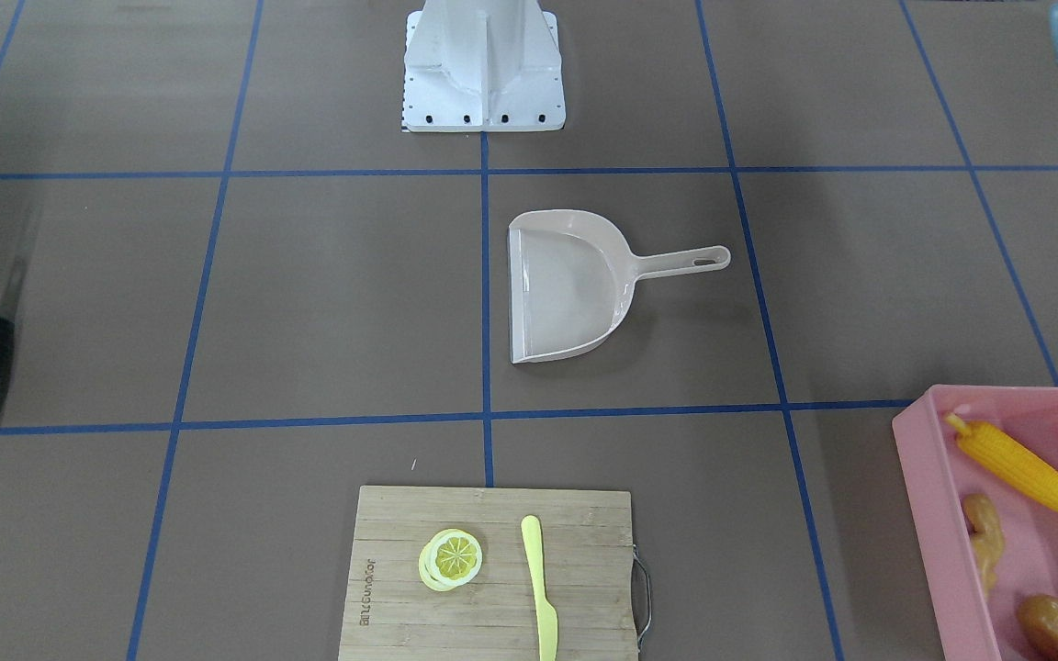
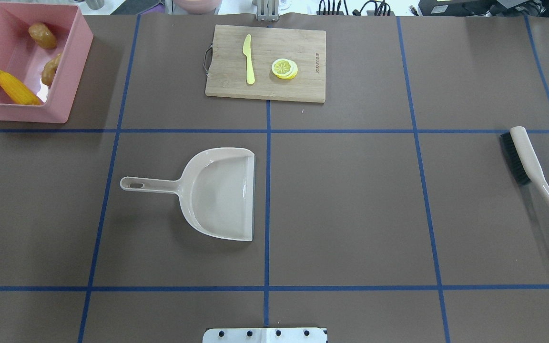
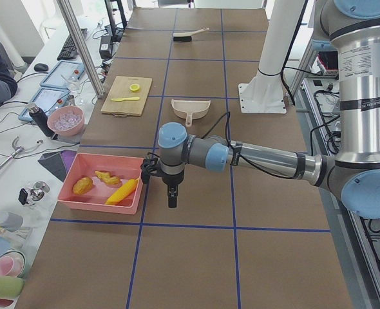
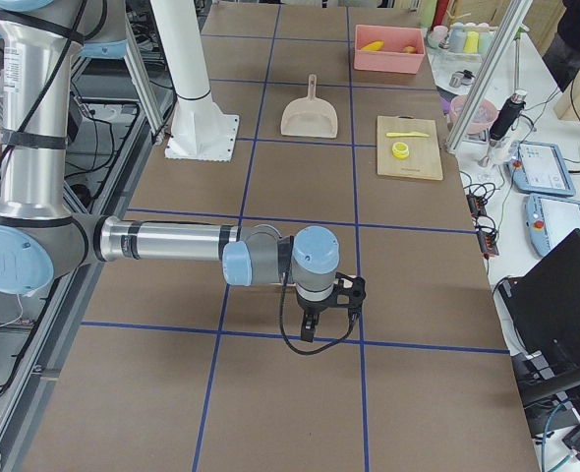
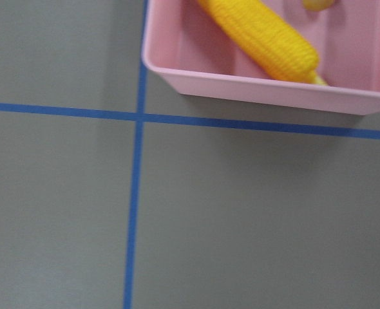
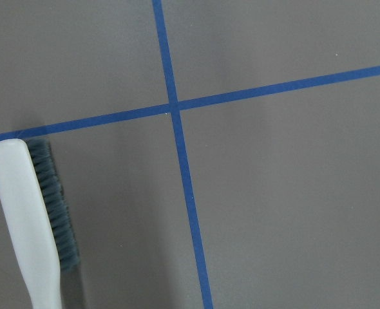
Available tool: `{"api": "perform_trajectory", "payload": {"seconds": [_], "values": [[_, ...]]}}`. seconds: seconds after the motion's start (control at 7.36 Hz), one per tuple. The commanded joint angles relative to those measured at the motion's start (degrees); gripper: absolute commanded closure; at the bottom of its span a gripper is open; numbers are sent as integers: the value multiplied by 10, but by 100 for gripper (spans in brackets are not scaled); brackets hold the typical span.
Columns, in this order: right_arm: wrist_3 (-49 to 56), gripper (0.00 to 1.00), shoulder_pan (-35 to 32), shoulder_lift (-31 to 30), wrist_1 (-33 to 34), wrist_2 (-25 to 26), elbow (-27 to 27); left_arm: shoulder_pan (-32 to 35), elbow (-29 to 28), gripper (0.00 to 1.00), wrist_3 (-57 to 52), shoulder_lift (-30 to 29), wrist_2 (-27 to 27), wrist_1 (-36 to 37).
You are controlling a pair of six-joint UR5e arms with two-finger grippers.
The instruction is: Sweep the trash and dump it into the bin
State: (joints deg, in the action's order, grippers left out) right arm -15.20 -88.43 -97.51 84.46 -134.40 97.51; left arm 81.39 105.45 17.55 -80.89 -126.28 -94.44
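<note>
The pink bin stands at the table's far left corner. The yellow corn cob, the brown potato and the tan ginger root lie inside it. The left wrist view shows the corn cob and the bin's wall. My left gripper hangs over the bare table just beside the bin, holding nothing that I can see. My right gripper hangs over the table at the other end. I cannot tell if either is open or shut.
A beige dustpan lies empty mid-table, handle pointing left. A beige brush lies at the right and shows in the right wrist view. A wooden cutting board at the far side bears a yellow-green knife and a lemon slice.
</note>
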Motion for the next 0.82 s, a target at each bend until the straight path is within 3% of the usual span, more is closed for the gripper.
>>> {"api": "perform_trajectory", "payload": {"seconds": [0.0,0.27,0.41,0.68], "values": [[0,0,-1,-1,-2,-1,1,37,-8,2,-38,22,-2,0],[0,0,0,-1,-2,-2,3,54,6,2,-53,39,-9,1],[0,0,0,3,-4,-3,1,65,7,2,-53,42,-50,1],[1,0,0,0,-5,-1,1,69,2,2,-53,42,-70,0]]}}
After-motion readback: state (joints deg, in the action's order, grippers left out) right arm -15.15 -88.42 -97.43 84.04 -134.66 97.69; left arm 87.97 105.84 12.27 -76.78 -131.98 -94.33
